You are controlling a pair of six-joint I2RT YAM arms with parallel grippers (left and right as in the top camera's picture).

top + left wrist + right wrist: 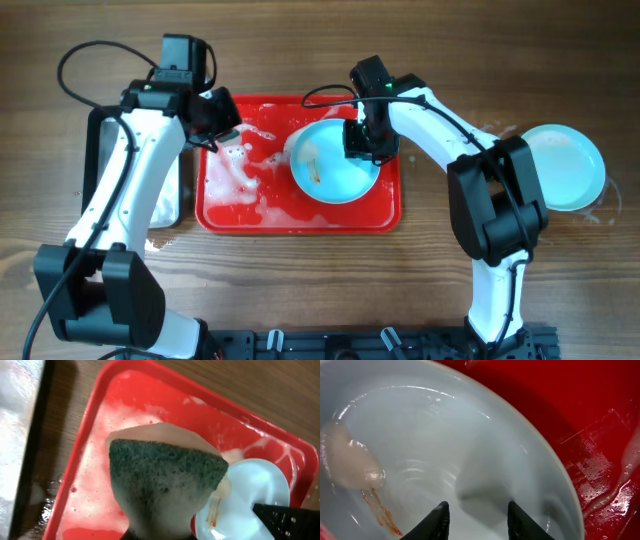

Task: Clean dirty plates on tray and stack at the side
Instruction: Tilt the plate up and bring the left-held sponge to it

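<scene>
Brown wood-grain table (300, 280); black rail (380, 340) along near edge.

Wooden table (300, 285) carries red tray (300, 226), metal tray (172, 198), seemingly 2 plates (566, 166).

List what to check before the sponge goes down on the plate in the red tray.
1. Sponge held in left gripper: ok, scrub side showing.
2. Plate lies inside the tray: ok.
3. Plate clean: not ok, orange smear on it.
4. Right gripper steadying the plate: cannot tell; its fingers stand apart over the plate's inside, contact unclear.
5. Sponge over the plate: not ok; seen from overhead it hangs left of it, above foam.
6. Stacking spot: ok, second plate sits on the table at the right.
</scene>
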